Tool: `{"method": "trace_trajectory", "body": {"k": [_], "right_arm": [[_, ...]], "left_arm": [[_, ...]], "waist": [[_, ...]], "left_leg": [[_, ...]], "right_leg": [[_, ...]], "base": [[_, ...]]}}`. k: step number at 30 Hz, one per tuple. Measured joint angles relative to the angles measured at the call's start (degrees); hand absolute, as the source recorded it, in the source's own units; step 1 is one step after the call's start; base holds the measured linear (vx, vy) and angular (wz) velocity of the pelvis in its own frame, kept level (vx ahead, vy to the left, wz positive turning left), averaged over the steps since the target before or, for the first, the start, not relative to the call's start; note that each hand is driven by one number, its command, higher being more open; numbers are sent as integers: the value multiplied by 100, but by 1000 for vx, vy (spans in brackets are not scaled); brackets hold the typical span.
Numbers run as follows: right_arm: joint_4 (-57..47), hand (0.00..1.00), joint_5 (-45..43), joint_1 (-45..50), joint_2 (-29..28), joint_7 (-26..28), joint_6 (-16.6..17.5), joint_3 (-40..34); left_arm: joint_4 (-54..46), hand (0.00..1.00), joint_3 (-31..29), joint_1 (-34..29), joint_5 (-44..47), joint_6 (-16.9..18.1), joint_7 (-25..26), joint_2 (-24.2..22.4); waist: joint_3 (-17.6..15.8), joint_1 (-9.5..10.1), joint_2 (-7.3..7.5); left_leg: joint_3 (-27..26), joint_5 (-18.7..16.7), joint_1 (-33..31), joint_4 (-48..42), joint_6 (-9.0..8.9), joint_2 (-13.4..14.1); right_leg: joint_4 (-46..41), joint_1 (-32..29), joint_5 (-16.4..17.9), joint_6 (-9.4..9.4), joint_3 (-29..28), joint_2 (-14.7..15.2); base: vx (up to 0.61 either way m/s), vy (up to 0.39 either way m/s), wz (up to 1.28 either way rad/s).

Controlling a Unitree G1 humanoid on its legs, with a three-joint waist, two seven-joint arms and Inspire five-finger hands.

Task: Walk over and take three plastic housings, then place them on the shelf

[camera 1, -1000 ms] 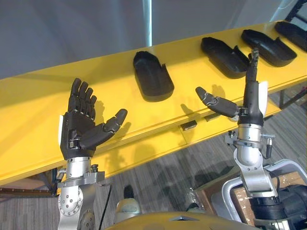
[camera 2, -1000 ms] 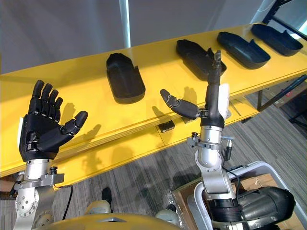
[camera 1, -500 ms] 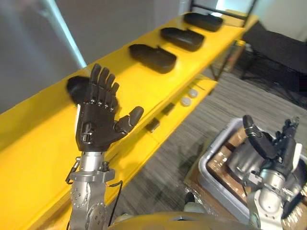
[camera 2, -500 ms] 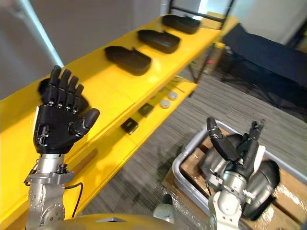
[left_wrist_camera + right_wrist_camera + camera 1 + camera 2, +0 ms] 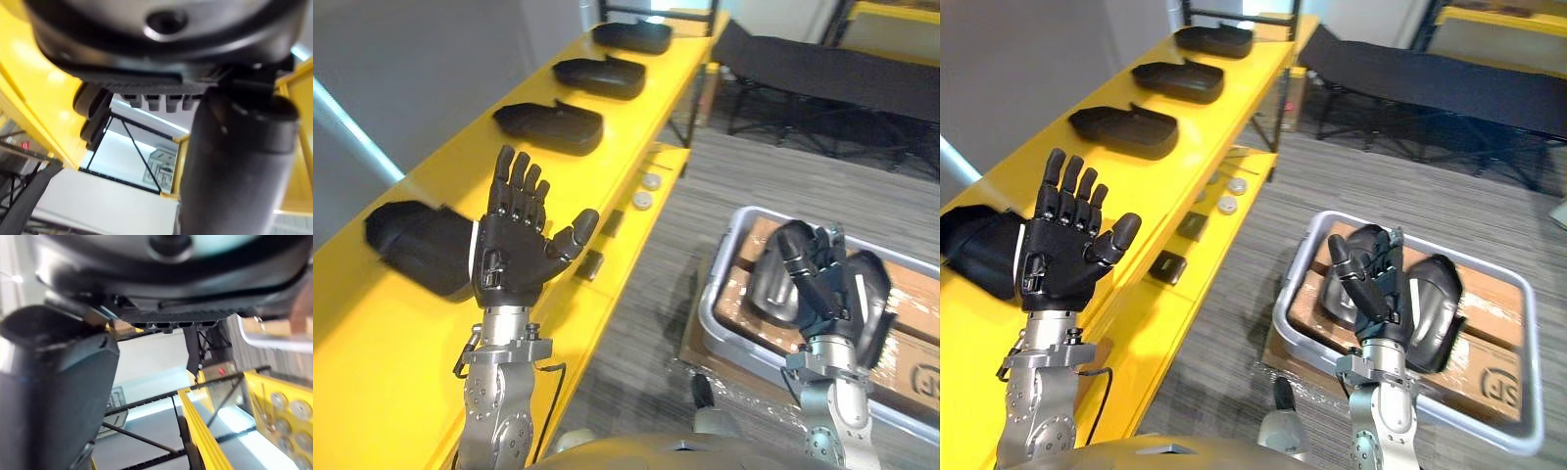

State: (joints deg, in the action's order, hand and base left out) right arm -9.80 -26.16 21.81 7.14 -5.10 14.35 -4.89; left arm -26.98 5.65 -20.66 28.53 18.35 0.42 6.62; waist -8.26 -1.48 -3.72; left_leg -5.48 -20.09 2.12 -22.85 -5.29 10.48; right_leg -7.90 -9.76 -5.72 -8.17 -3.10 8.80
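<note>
**Empty hands held up between shelf (image 5: 372, 362) and bin (image 5: 717, 269)**
The yellow shelf is seen at left, with four housings (image 5: 548, 125) lined along its top; the grey bin is set on the floor at right, with two more housings (image 5: 1435, 308) laid in it on a box (image 5: 1489, 362). The left hand (image 5: 509, 264) is held before the shelf, fingers spread straight, nothing gripped. The right hand (image 5: 1376, 284) is held over the bin, fingers loosely extended, nothing held. Two discs (image 5: 646, 191) are seen on the lower ledge.
</note>
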Motion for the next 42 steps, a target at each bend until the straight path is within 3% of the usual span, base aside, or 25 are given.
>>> {"method": "trace_trajectory", "body": {"k": [3, 5, 6, 7, 8, 9, 10, 13, 14, 15, 16, 17, 18, 19, 20, 21, 22, 23, 24, 25, 26, 28, 30, 35, 42], "right_arm": [[273, 100, 87, 49, -218, -47, 10, 188], [263, 100, 105, 162, -338, -18, 198, 450], [227, 100, 83, 173, -357, 6, 287, 598], [204, 100, 57, 137, -357, 31, 319, 655], [199, 100, -140, -36, -347, 96, 376, 748], [201, 100, -228, -235, -333, 96, 385, 805], [201, 100, -156, -411, -328, 40, 424, 895], [243, 100, 336, -748, -251, -280, 543, 1451], [258, 100, 340, -785, -254, -287, 543, 1506], [343, 100, 360, -935, -255, -294, 537, 1723], [429, 100, 522, -998, -259, -289, 501, 1866], [470, 100, 571, -1023, -257, -275, 490, 1917], [481, 100, 576, -1052, -252, -262, 410, 1983], [480, 100, 596, -1040, -221, -252, 339, 1985], [484, 100, 704, -974, 20, -232, 157, 1935], [487, 100, 790, -939, 152, -205, 72, 1884], [512, 100, 822, -882, 407, -178, -91, 1819], [497, 100, 1051, -775, 579, -103, -178, 1669], [486, 100, 1073, -746, 600, -82, -178, 1632], [435, 100, 1161, -639, 720, -22, -171, 1432], [433, 100, 1175, -634, 763, -23, -171, 1331], [428, 100, 1180, -666, 941, -43, -171, 1073], [425, 100, 1244, -695, 1027, -138, -177, 1061], [889, 100, 1675, -1031, 950, -912, -536, 953], [3238, 100, 1914, -2436, 883, -1833, -911, 258]], "left_arm": [[18, 100, 27, -103, 17, -9, -127, 3], [1, 100, 8, -216, 44, 10, -214, 44], [1, 100, 5, -266, 24, 11, -204, 100], [4, 100, 5, -278, 16, 9, -185, 134], [14, 100, -7, -281, 12, 8, -141, 128], [17, 100, -3, -278, 12, 12, -109, 94], [18, 100, -42, -243, 4, 12, -71, 109], [32, 100, -140, -240, -435, 18, 231, 94], [39, 100, -160, -241, -468, 17, 254, 94], [74, 100, -224, -244, -485, 16, 341, 93], [102, 100, -241, -244, -482, 16, 439, 96], [123, 100, -241, -243, -479, 16, 482, 94], [195, 100, -231, -226, -478, 21, 575, 102], [266, 100, -207, -225, -476, 19, 634, 98], [468, 100, -99, -271, -415, -3, 775, -123], [550, 100, -30, -272, -355, -28, 801, -238], [642, 100, 87, -282, -256, -110, 851, -442], [646, 100, 216, -252, -151, -121, 889, -453], [656, 100, 245, -232, -151, -116, 888, -441], [705, 100, 413, -149, -171, -109, 838, -446], [723, 100, 506, -117, -199, -106, 808, -443], [729, 100, 869, -167, -218, -99, 716, -443], [771, 100, 963, -220, -223, -86, 731, -402], [940, 100, 856, -232, -210, -63, 647, -301], [907, 100, 782, 103, -234, -125, 321, 111]], "waist": [[-407, 137, 96], [-480, 211, 232], [-549, 331, 374], [-573, 365, 421], [-639, 416, 399], [-655, 419, 355], [-648, 401, 320], [-577, 462, 300], [-575, 472, 297], [-559, 502, 292], [-535, 551, 309], [-498, 560, 328], [-409, 567, 402], [-382, 554, 355], [-268, 400, 157], [-235, 323, 92], [-207, 198, 33], [-197, 74, 126], [-202, 59, 137], [-208, 61, 162], [-197, 79, 144], [-142, 171, 55], [-103, 250, -6], [-22, 284, 19], [-106, 464, 175]], "left_leg": [[129, -102, 30, -312, -45, -104], [37, -278, 28, -444, -93, -209], [-203, -360, 27, -617, -30, -224], [-313, -362, 16, -656, 2, -203], [-549, -274, -6, -609, 40, -60], [-706, -214, -43, -595, 36, 131], [-753, -88, -88, -530, -2, 299], [-925, 252, -75, -251, -219, 663], [-956, 273, -81, -240, -242, 694], [-1072, 358, -99, -202, -364, 811], [-1204, 427, -121, -226, -494, 961], [-1253, 467, -152, -269, -570, 1041], [-1328, 549, -174, -298, -739, 1227], [-1335, 620, -156, -259, -825, 1351], [-1244, 859, -116, -93, -911, 1652], [-1173, 1035, -90, -27, -877, 1740], [-1025, 1578, -117, -2, -585, 1852], [-968, 2477, -422, -299, 295, 1993], [-966, 2500, -511, -375, 383, 2035], [-950, 2217, -808, -644, 196, 2020], [-957, 1999, -921, -739, 132, 1894], [-973, 1335, -1164, -835, 107, 1094], [-1071, 1081, -1152, -658, 213, 607], [-886, 1102, -550, 525, 98, 181], [-749, 1128, -521, 804, 70, -231]], "right_leg": [[-941, -212, 198, 79, 24, 122], [-797, -196, 113, -46, -48, 214], [-433, -110, -106, -181, 17, 254], [-122, -37, -297, -175, 18, 258], [159, -17, -172, 378, 510, 351], [-386, -280, 16, 635, 889, 415], [-1261, -452, 159, 751, 1185, 471], [-2446, -193, 764, 736, 1617, 946], [-2487, -161, 779, 742, 1631, 1015], [-2578, -41, 781, 736, 1705, 1323], [-2549, 15, 751, 693, 1714, 1584], [-2369, 59, 652, 544, 1710, 1623], [-1945, 254, 686, -120, 1649, 1509], [-1876, 291, 965, -395, 1725, 1370], [-1939, 292, 1553, -488, 1884, 1060], [-1999, 288, 1691, -430, 1910, 950], [-2078, 306, 1793, -263, 1952, 767], [-1818, 505, 1849, -98, 2100, 589], [-1720, 567, 1832, -29, 2159, 564], [-1414, 717, 1768, 129, 2295, 463], [-1320, 740, 1737, 189, 2298, 409], [-1039, 797, 1658, 319, 2201, 298], [-991, 801, 1649, 333, 2081, 222], [-975, 692, 1536, 232, 1999, 280], [-528, 883, 1026, 19, 2188, 589]], "base": [[-133, 40, 21], [-232, 96, -40], [-276, 104, -77], [-362, 94, -98], [-248, 46, -87], [-303, 22, -80], [-175, 12, -51], [-66, -136, -38], [12, -250, -55], [8, -331, -67], [7, -369, -80], [20, -460, -87], [28, -408, -66], [71, -669, -70], [85, -572, -40], [116, -694, -31], [110, -584, -8], [105, -594, -2], [101, -521, 9], [70, -334, 5], [64, -313, -8], [56, -214, -34], [74, -93, -44], [54, 9, -15], [-36, 140, 14]]}}
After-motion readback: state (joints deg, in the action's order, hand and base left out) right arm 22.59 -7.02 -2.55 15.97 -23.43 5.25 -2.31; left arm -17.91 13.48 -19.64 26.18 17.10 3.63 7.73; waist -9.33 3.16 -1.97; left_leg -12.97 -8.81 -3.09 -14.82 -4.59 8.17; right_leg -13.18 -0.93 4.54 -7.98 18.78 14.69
